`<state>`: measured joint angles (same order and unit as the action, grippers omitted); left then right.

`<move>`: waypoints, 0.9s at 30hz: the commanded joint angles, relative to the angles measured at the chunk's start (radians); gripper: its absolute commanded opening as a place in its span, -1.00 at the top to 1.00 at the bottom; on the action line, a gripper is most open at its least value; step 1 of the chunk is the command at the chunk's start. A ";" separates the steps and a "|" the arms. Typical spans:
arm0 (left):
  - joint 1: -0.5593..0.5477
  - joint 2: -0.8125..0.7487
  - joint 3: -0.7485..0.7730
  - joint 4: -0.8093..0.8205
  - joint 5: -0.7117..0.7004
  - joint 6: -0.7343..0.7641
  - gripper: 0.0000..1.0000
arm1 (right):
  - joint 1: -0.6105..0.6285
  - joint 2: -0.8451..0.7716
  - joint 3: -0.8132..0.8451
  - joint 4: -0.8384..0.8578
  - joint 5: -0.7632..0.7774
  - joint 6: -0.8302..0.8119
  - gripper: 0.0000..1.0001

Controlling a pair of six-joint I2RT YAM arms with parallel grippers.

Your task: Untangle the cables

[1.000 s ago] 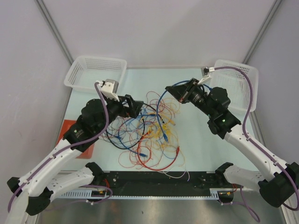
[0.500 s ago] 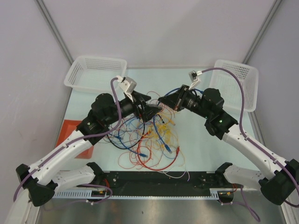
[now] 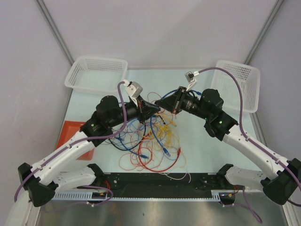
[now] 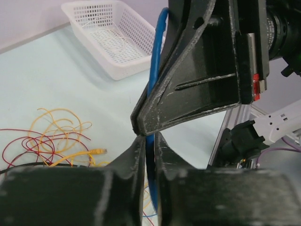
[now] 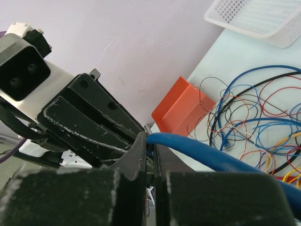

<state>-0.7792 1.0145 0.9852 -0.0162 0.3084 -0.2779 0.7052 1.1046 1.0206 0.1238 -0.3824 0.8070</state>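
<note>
The cables (image 3: 149, 136) lie in a loose tangle of red, blue, yellow, orange and black wires at the middle of the table. Above the tangle my two grippers meet tip to tip. My left gripper (image 3: 154, 109) (image 4: 148, 137) is shut on a blue cable (image 4: 155, 70) that runs up between its fingers. My right gripper (image 3: 161, 104) (image 5: 149, 141) is shut on the same blue cable (image 5: 211, 157), right at the left gripper's tips. From the right gripper the cable hangs down into the tangle. Yellow and red loops (image 4: 61, 136) rest on the table below.
A white basket (image 3: 96, 73) stands at the back left and another white basket (image 3: 241, 80) at the back right. An orange tray (image 3: 69, 135) lies at the left edge under my left arm. A black rail (image 3: 160, 181) runs along the near edge.
My left arm swung right to the right gripper, and its jaws closed on the blue cable. The right gripper shifted slightly left, still shut on it.
</note>
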 commanded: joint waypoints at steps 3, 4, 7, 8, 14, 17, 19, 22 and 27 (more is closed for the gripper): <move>-0.005 -0.045 0.001 -0.002 -0.041 0.026 1.00 | 0.019 -0.011 0.047 -0.001 -0.001 -0.008 0.15; -0.003 -0.054 0.000 -0.011 -0.070 0.026 1.00 | 0.019 -0.021 0.047 -0.016 0.014 -0.025 -0.11; -0.002 -0.094 0.012 -0.083 -0.228 0.026 1.00 | 0.019 -0.078 0.049 -0.090 0.082 -0.061 -0.64; -0.002 -0.103 0.020 -0.150 -0.277 0.023 1.00 | 0.017 -0.110 0.049 -0.122 0.109 -0.090 -0.70; 0.075 -0.160 0.047 -0.399 -0.646 -0.072 1.00 | 0.017 -0.215 0.049 -0.338 0.224 -0.186 -0.77; 0.153 -0.174 0.050 -0.485 -0.745 -0.154 1.00 | 0.017 -0.253 0.049 -0.409 0.263 -0.209 -0.75; 0.229 -0.171 0.063 -0.527 -0.761 -0.214 1.00 | 0.017 -0.276 0.049 -0.437 0.277 -0.226 -0.73; 0.332 -0.160 0.081 -0.542 -0.773 -0.273 1.00 | 0.020 -0.296 0.047 -0.476 0.307 -0.238 -0.71; 0.483 -0.116 0.122 -0.539 -0.753 -0.363 1.00 | 0.019 -0.318 0.041 -0.518 0.327 -0.253 -0.70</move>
<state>-0.3946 0.8715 1.0328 -0.5491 -0.4171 -0.5209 0.7223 0.8139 1.0363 -0.3405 -0.1009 0.5926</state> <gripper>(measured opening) 0.028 0.852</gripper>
